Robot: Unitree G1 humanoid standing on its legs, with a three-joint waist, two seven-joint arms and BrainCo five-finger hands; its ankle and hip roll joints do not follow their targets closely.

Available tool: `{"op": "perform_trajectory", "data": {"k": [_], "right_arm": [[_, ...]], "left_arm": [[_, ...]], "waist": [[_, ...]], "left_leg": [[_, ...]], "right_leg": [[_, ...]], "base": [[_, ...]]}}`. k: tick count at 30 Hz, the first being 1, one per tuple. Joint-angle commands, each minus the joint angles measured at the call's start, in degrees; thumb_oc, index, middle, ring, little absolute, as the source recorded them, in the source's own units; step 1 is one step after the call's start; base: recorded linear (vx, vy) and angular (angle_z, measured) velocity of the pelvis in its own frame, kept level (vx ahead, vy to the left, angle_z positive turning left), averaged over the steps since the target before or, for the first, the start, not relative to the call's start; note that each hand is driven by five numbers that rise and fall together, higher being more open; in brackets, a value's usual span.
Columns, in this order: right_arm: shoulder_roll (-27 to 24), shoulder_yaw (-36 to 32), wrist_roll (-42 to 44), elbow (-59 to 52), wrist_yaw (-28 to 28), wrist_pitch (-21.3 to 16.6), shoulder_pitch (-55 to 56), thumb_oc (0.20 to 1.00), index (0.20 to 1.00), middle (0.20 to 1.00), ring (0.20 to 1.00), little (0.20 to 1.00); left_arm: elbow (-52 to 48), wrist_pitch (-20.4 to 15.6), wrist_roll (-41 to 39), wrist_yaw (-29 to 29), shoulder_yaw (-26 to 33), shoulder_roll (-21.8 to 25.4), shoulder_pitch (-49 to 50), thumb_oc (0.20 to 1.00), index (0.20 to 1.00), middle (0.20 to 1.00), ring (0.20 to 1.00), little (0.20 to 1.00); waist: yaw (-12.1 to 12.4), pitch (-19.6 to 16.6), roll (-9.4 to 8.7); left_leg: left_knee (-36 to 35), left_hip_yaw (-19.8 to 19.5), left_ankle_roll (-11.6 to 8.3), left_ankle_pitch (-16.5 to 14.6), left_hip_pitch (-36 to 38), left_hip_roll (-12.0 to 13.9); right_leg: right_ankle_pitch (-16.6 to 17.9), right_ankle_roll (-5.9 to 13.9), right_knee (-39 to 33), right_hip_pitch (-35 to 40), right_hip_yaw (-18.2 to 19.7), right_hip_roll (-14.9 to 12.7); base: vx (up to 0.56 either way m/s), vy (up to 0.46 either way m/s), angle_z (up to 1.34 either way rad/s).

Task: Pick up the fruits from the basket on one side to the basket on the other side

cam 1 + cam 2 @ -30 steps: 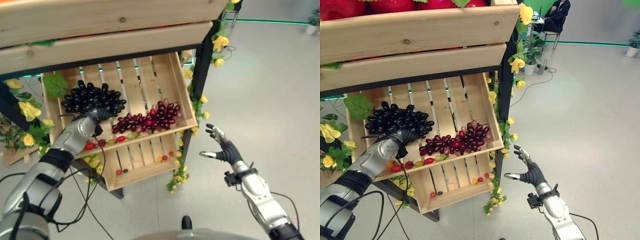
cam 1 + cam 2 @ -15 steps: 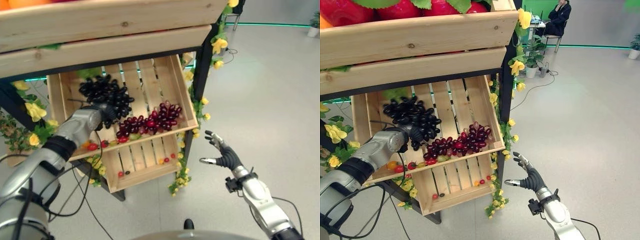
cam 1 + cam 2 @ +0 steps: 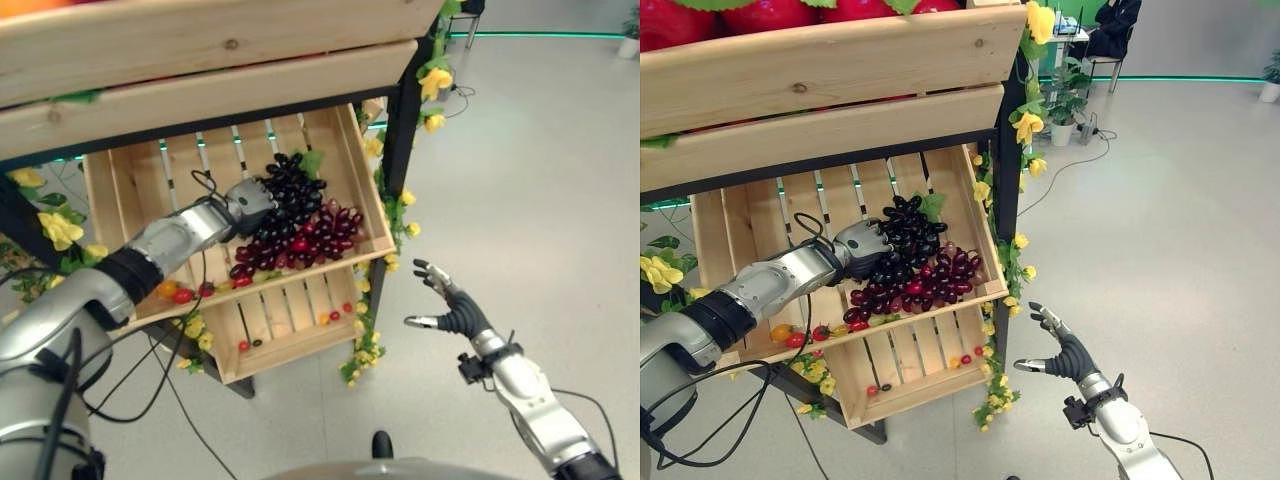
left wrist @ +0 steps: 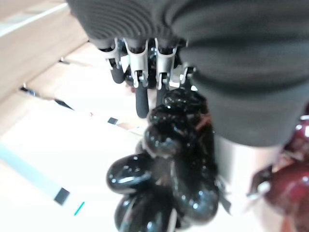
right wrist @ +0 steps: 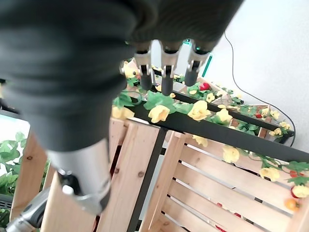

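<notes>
At the centre of the left eye view, the left hand [image 3: 248, 203] curls round the black grape bunch [image 3: 285, 195], holding it over the red grapes [image 3: 322, 232] in the crate [image 3: 362, 190] for release, while the right hand [image 3: 452, 308] hangs spread at lower right.

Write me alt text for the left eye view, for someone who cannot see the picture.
The robot's left hand grips a bunch of black grapes over a slatted wooden crate on a rack, right beside a bunch of red grapes lying in it. Its right hand hovers open over the floor beside the rack, holding nothing.
</notes>
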Motion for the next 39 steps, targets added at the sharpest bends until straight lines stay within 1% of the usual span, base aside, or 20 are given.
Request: {"op": "perform_trajectory", "data": {"k": [1,4,8,10,11,12,13,14,15,16,17,18,19,20,22,27,31,32,37,39], "right_arm": [[-2.3,-3.8,-0.7,-4.3,-1.7,-4.4,-1.5,1.0,1.0,1.0,1.0,1.0],[-2.1,-4.2,-1.1,-4.2,-2.0,-4.6,-1.0,1.0,1.0,1.0,1.0,1.0],[-2.0,-4.4,-1.7,-4.2,-2.2,-4.6,-0.7,1.0,1.0,1.0,1.0,1.0],[-1.3,-4.6,-1.9,-4.1,-2.3,-4.3,-0.3,1.0,1.0,1.0,1.0,1.0],[-0.7,-4.9,-2.5,-4.3,-2.6,-4.1,-0.1,1.0,1.0,1.0,1.0,1.0],[-1.0,-4.8,-2.5,-4.3,-2.6,-4.1,-0.1,1.0,1.0,1.0,1.0,1.0],[-0.1,-5.6,-3.0,-4.3,-2.6,-3.5,0.1,1.0,1.0,1.0,1.0,1.0],[0.1,-5.6,-3.4,-4.3,-2.7,-3.1,0.3,1.0,1.0,1.0,1.0,1.0],[-0.1,-5.5,-3.4,-4.3,-2.7,-3.1,0.3,1.0,1.0,1.0,1.0,1.0],[0.4,-5.9,-3.4,-4.1,-2.7,-2.6,0.3,1.0,1.0,1.0,1.0,1.0],[1.6,-6.2,-3.4,-3.7,-2.7,-2.0,0.3,1.0,1.0,1.0,1.0,1.0],[1.5,-6.1,-3.4,-3.7,-2.7,-2.0,0.3,1.0,1.0,1.0,1.0,1.0],[2.2,-6.3,-3.2,-3.5,-2.4,-1.3,0.1,1.0,1.0,1.0,1.0,1.0],[2.1,-6.2,-3.2,-3.5,-2.4,-1.3,0.1,1.0,1.0,1.0,1.0,1.0],[3.1,-6.5,-2.8,-3.4,-2.0,-0.9,0.0,1.0,1.0,1.0,1.0,1.0],[3.8,-7.2,-2.5,-2.8,-2.6,-0.6,-0.8,1.0,1.0,1.0,1.0,1.0],[3.6,-7.4,-2.9,-3.0,-2.9,-0.5,-1.1,1.0,1.0,1.0,1.0,1.0],[3.8,-7.7,-3.0,-3.1,-3.0,-0.4,-1.2,1.0,1.0,1.0,1.0,1.0],[3.8,-8.3,-3.4,-3.3,-3.3,-0.3,-1.4,1.0,1.0,1.0,1.0,1.0],[4.2,-9.5,-3.2,-3.2,-3.7,-0.4,-1.2,1.0,1.0,1.0,1.0,1.0]], "left_arm": [[1.8,-0.7,2.5,2.6,-1.8,1.8,-8.1,1.0,1.0,1.0,1.0,1.0],[1.1,0.4,2.8,2.7,0.5,2.5,-6.6,1.0,1.0,1.0,1.0,1.0],[1.7,2.4,3.8,3.2,4.6,0.5,-3.3,1.0,1.0,1.0,1.0,1.0],[1.3,4.5,1.4,3.8,10.4,-1.8,-0.5,1.0,1.0,1.0,1.0,1.0],[1.6,7.4,-2.0,5.6,17.3,-4.5,3.1,1.0,1.0,1.0,1.0,1.0],[1.5,7.4,-1.9,5.6,17.7,-4.5,3.5,1.0,1.0,1.0,1.0,1.0],[-0.7,8.9,-7.1,6.1,25.0,-6.9,8.1,1.0,1.0,1.0,1.0,1.0],[-2.1,9.5,-9.1,6.9,27.7,-7.7,9.9,1.0,1.0,1.0,1.0,1.0],[-2.3,9.6,-9.1,6.8,28.0,-7.7,10.3,1.0,1.0,1.0,1.0,1.0],[-4.0,9.8,-12.8,8.0,31.9,-8.8,13.1,1.0,1.0,1.0,1.0,1.0],[-7.6,10.4,-18.3,10.7,38.9,-11.1,18.4,1.0,1.0,1.0,1.0,1.0],[-7.9,10.5,-18.3,10.6,39.2,-11.0,18.8,1.0,1.0,1.0,1.0,1.0],[-7.8,9.7,-25.5,13.5,44.4,-12.1,22.0,1.0,1.0,1.0,1.0,1.0],[-8.0,9.7,-25.5,13.5,44.6,-12.1,22.3,1.0,1.0,1.0,1.0,1.0],[-11.6,8.5,-30.9,15.4,49.0,-14.3,27.7,1.0,1.0,1.0,1.0,1.0],[-16.5,7.2,-36.1,17.4,52.9,-17.2,33.6,1.0,1.0,1.0,1.0,1.0],[-19.6,6.7,-37.8,17.1,54.3,-16.9,35.9,1.0,1.0,1.0,1.0,1.0],[-22.2,5.4,-40.8,16.0,55.1,-17.4,37.9,1.0,1.0,1.0,1.0,1.0],[-27.3,3.0,-46.1,13.4,54.8,-18.5,40.8,1.0,1.0,1.0,1.0,1.0],[-31.8,0.3,-52.5,9.2,54.5,-18.4,43.6,1.0,1.0,1.0,1.0,1.0]], "waist": [[-0.4,1.1,-0.7],[0.0,1.0,-0.92],[0.3,0.9,-1.17],[0.8,1.0,-1.81],[1.2,1.1,-2.18],[1.1,1.0,-1.94],[1.6,1.1,-2.41],[1.6,1.1,-2.4],[1.5,1.0,-2.28],[1.6,1.1,-2.39],[2.1,1.0,-2.68],[2.0,1.0,-2.58],[2.1,0.9,-2.69],[2.0,0.8,-2.61],[2.2,0.8,-2.82],[2.4,0.7,-3.01],[2.5,0.7,-3.0],[2.7,0.8,-3.04],[2.8,0.8,-3.02],[2.9,0.7,-3.12]], "left_leg": [[0.5,-0.9,-2.3,-1.1,-1.7,0.1],[0.4,-1.0,-2.31,-1.1,-1.7,0.2],[0.4,-1.3,-2.31,-1.1,-1.7,0.3],[0.5,-1.6,-2.24,-1.1,-1.8,0.3],[0.5,-1.8,-2.14,-1.0,-1.8,0.2],[0.5,-1.9,-2.14,-1.0,-1.8,0.2],[0.5,-2.2,-2.04,-1.0,-1.8,0.1],[0.6,-2.2,-2.04,-1.0,-1.8,0.1],[0.5,-2.2,-2.04,-1.0,-1.8,0.2],[0.6,-2.3,-2.02,-1.0,-1.7,0.1],[0.5,-2.3,-1.97,-1.0,-1.7,0.1],[0.5,-2.3,-1.97,-1.0,-1.7,0.1],[0.5,-2.2,-1.96,-1.0,-1.7,0.1],[0.5,-2.2,-1.96,-1.0,-1.7,0.2],[0.5,-2.0,-1.9,-1.0,-1.6,0.2],[0.4,-2.1,-1.83,-1.1,-1.5,0.2],[0.4,-2.2,-1.79,-1.1,-1.6,0.1],[0.5,-2.2,-1.79,-1.1,-1.6,0.1],[0.6,-2.2,-1.81,-1.1,-1.5,0.3],[0.6,-2.3,-1.94,-1.1,-1.5,0.4]], "right_leg": [[-8.2,9.28,2.5,5.8,-1.6,-4.5],[-8.3,9.17,2.3,6.1,-1.7,-4.5],[-8.4,9.01,2.2,6.3,-2.0,-4.4],[-8.5,8.83,2.1,6.4,-2.2,-4.4],[-8.6,8.61,2.0,6.6,-2.5,-4.4],[-8.6,8.62,2.1,6.6,-2.5,-4.4],[-8.6,8.43,1.9,6.7,-2.8,-4.4],[-8.6,8.33,1.8,6.9,-2.9,-4.4],[-8.6,8.33,1.8,6.9,-2.9,-4.4],[-8.6,8.2,1.7,7.0,-2.9,-4.4],[-8.5,8.01,1.6,7.1,-3.0,-4.5],[-8.5,8.01,1.5,7.1,-3.0,-4.4],[-8.4,7.92,1.5,7.1,-2.9,-4.5],[-8.4,7.93,1.4,7.2,-2.9,-4.5],[-8.3,7.82,1.5,7.2,-2.7,-4.5],[-8.2,7.68,1.6,7.2,-2.7,-4.5],[-8.2,7.58,1.7,7.1,-2.6,-4.5],[-8.2,7.53,1.8,7.1,-2.6,-4.5],[-8.3,7.31,1.8,7.1,-2.5,-4.4],[-8.6,7.12,1.9,7.1,-2.4,-4.2]], "base": [[0.0,0.0,0.0],[0.0,0.0,0.0],[0.0,0.0,0.0],[0.0,0.0,0.0],[0.0,0.0,0.0],[0.0,0.0,0.0],[0.0,0.0,0.0],[0.0,0.0,0.0],[0.0,0.0,0.0],[0.0,0.0,0.0],[0.0,0.0,0.0],[0.0,0.0,0.0],[0.01,0.014,0.03],[0.01,0.027,0.03],[0.0,0.0,0.0],[0.0,0.001,0.01],[0.0,0.0,0.0],[0.0,0.0,0.0],[0.0,0.0,0.0],[0.0,-0.021,0.0]]}}
